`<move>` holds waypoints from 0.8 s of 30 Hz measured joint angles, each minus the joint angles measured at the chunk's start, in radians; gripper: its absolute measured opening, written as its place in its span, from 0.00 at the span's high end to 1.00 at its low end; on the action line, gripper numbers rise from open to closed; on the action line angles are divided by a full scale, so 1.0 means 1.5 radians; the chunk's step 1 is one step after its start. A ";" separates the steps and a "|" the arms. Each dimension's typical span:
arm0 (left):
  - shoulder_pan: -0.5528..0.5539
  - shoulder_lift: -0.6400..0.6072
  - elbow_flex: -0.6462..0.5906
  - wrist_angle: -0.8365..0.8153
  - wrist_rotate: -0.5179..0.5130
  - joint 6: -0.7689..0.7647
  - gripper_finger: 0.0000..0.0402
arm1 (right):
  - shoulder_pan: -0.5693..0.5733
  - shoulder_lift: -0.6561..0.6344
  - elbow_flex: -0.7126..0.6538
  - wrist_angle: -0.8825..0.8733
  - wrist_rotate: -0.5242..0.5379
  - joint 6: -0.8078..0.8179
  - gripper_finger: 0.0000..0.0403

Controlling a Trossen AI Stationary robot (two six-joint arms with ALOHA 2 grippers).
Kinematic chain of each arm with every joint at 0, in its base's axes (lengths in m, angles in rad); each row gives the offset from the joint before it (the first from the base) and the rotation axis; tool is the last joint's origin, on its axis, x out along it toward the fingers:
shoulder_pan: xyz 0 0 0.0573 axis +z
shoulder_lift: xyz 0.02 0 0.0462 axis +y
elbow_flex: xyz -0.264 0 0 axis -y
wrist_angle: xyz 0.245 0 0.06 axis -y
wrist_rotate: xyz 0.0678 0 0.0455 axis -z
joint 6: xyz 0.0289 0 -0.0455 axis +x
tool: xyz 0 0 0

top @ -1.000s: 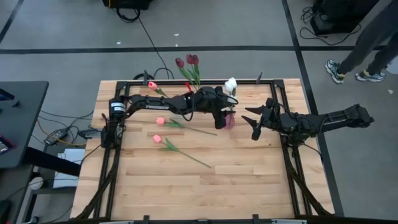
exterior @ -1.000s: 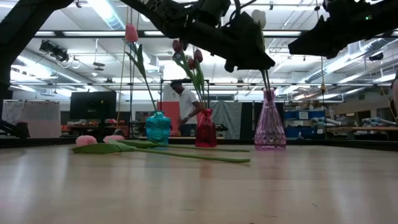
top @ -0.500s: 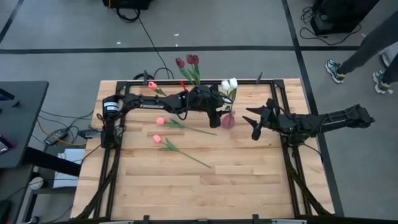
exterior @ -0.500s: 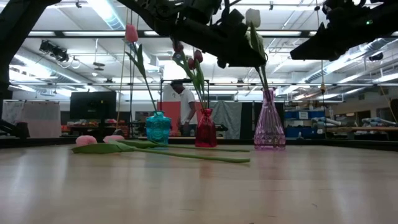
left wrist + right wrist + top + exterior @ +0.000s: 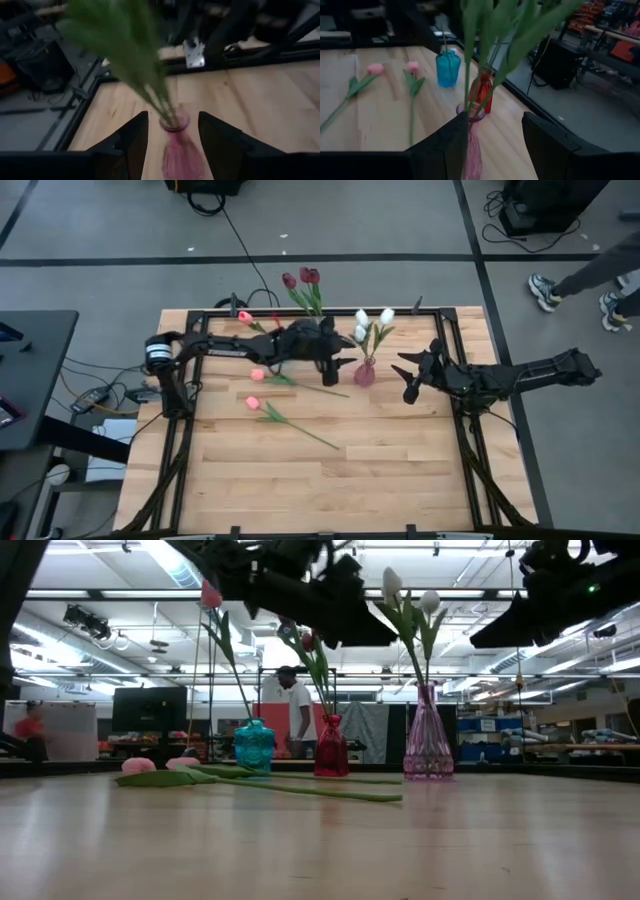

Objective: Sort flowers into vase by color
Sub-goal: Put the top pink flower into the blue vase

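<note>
Three white flowers [image 5: 372, 325] stand with their stems in the pink vase [image 5: 365, 372], heads spread apart [image 5: 392, 582]. My left gripper [image 5: 337, 370] hangs open just left of that vase, which shows between its fingers [image 5: 175, 150] without touching them. My right gripper [image 5: 408, 376] waits open right of the vase [image 5: 472, 150]. Dark red flowers [image 5: 301, 278] stand in the red vase [image 5: 331, 745]. One pink flower [image 5: 244, 316] stands in the blue vase [image 5: 254, 746]. Two pink flowers [image 5: 258, 374] [image 5: 252, 402] lie flat on the table.
The three vases stand in a row near the table's far edge, inside a black frame rail [image 5: 300, 310]. The lying flowers' long stems [image 5: 310, 435] reach toward the table's middle. Bare wood [image 5: 330, 490] fills the near half. A person's legs [image 5: 590, 275] show beyond the far right corner.
My left gripper has drawn back from over the pink vase toward the table's left edge and come clear of the white flowers. Their stems stay in the vase and the heads have spread apart.
</note>
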 joint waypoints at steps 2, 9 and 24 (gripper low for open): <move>-0.007 -0.031 -0.045 0.051 -0.007 -0.001 0.55 | 0.000 -0.001 -0.010 0.020 0.009 0.013 0.51; -0.024 -0.159 -0.168 0.101 -0.054 -0.004 0.55 | 0.001 0.000 -0.019 0.099 -0.008 0.032 0.51; -0.123 -0.330 -0.430 0.239 -0.114 -0.065 0.55 | 0.006 0.213 0.008 0.286 -0.173 0.133 0.54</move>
